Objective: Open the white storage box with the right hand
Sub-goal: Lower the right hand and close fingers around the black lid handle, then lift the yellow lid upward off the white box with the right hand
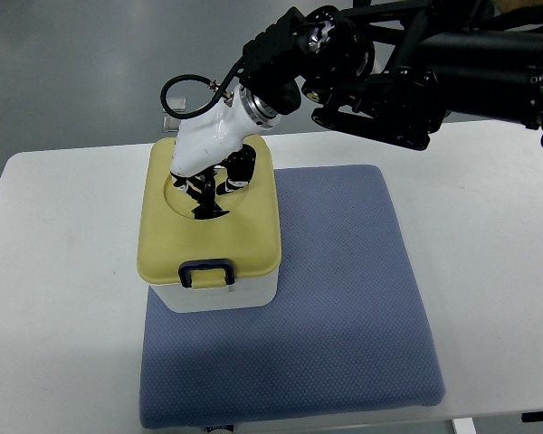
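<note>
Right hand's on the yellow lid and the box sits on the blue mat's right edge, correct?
Not quite. The top view shows the box on the blue mat's left edge. The right hand is indeed on the yellow lid.

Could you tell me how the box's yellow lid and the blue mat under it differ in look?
The yellow lid is smooth and glossy; the blue mat is matte with a dotted texture. The lid is far smaller than the mat. The lid has a round recess, where the right hand reaches, and a dark front latch; the mat is plain. Both are rounded-corner rectangles.
</note>
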Controlling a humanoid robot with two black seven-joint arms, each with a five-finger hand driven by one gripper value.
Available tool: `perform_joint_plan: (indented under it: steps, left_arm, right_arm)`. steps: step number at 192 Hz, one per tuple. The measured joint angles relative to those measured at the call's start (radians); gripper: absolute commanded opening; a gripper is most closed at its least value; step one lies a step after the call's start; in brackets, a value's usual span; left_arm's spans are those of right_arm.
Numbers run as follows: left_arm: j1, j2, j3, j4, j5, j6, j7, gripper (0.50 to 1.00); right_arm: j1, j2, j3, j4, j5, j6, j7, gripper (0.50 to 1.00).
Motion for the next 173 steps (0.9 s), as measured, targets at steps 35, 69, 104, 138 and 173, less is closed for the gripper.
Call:
perform_joint_plan:
  steps: [35, 69, 104, 138, 173]
  left_arm:
    - [0.000, 0.000, 0.000, 0.002, 0.000, 0.000, 0.000, 1.000]
    - [0.000, 0.000, 0.000, 0.003, 0.000, 0.000, 0.000, 1.000]
    - [0.000, 0.000, 0.000, 0.003, 0.000, 0.000, 0.000, 1.000]
    - [0.000, 0.000, 0.000, 0.003, 0.000, 0.000, 0.000, 1.000]
    - [0.000, 0.000, 0.000, 0.003, 0.000, 0.000, 0.000, 1.000]
  right_arm:
    - [0.000, 0.000, -0.003, 0.000, 0.000, -0.018, 0.000, 0.500]
    - [0.001, 0.000, -0.014, 0.000, 0.000, -0.053, 0.000, 0.500]
    - [0.007, 0.000, -0.014, 0.000, 0.000, -0.093, 0.000, 0.500]
    - [0.027, 0.000, -0.010, -0.001, 0.000, -0.133, 0.000, 0.500]
    - [0.039, 0.000, 0.000, -0.003, 0.003, -0.182, 0.000, 0.500]
